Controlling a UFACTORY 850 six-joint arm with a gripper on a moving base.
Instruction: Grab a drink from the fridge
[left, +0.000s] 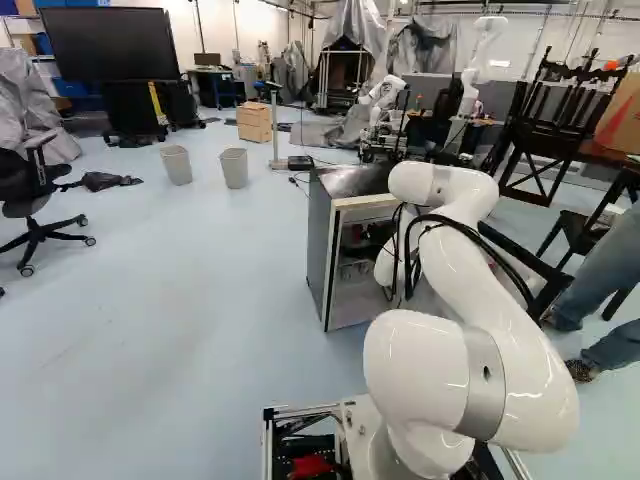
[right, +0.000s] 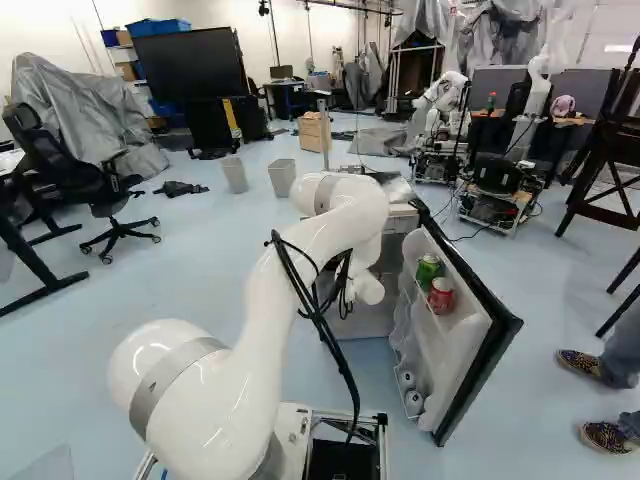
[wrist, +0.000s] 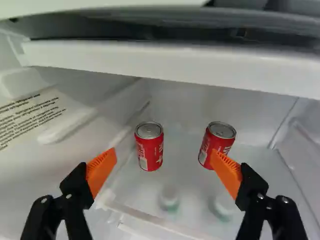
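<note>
The fridge (left: 350, 300) stands beyond the arm with its door (right: 470, 370) swung out. In the base views the gripper is hidden behind the arm and the fridge. From the wrist, the gripper (wrist: 164, 170) is inside the fridge, fingers wide apart, nothing between its pads. Ahead of it two red cans stand upright on a shelf: one can (wrist: 149, 146) lies ahead of the gap, nearer one finger, and the other can (wrist: 216, 144) is partly covered by the other finger's orange pad. A green can (right: 428, 270) and a red can (right: 441, 296) sit in the door rack.
A white ledge (wrist: 175, 70) crosses above the two cans. Pale round items (right: 413, 402) lie low in the door. Two grey bins (left: 234, 168) stand farther off, with another robot (right: 440, 110) behind the fridge. A person's legs (right: 622, 350) are beside the open door.
</note>
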